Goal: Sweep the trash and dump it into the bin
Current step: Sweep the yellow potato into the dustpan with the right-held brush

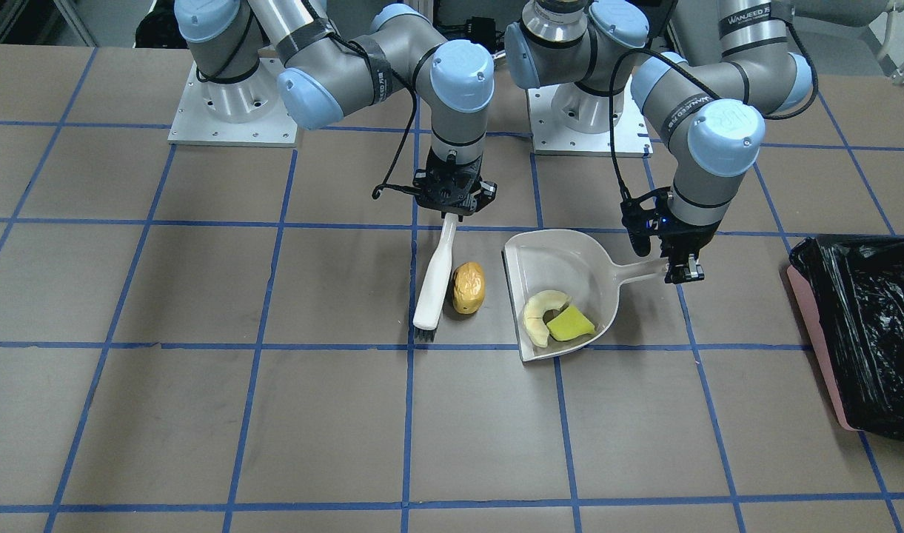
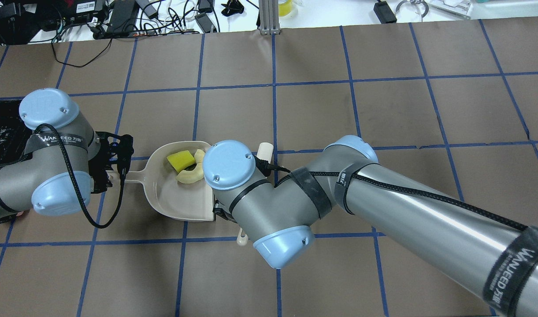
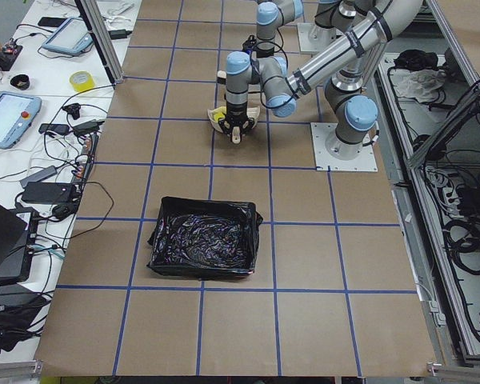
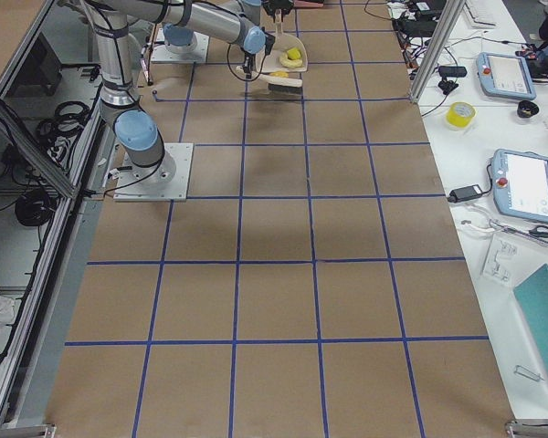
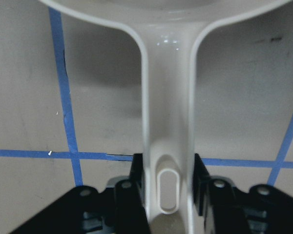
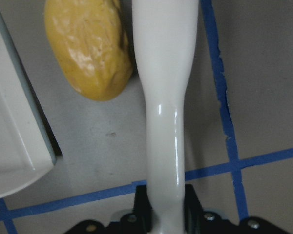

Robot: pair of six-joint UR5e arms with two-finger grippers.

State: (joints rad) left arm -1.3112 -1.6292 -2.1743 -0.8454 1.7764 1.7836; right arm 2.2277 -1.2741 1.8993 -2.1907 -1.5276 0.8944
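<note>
Jaws clenched on brush (right) and dustpan (left); mid-sweep, the lump likely needs nudging toward three o'clock, seen front-on.

front: steep, opposite overhead | sides: far — table ends | wrists: close-up | shared: dustpan

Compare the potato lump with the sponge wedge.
The lump lies on the table beside the brush, outside the dustpan; the sponge lies inside the dustpan. The lump is rounded and tan-yellow; the sponge is an angular wedge, brighter yellow-green. Both are small, yellowish, and not yet in the bin.
</note>
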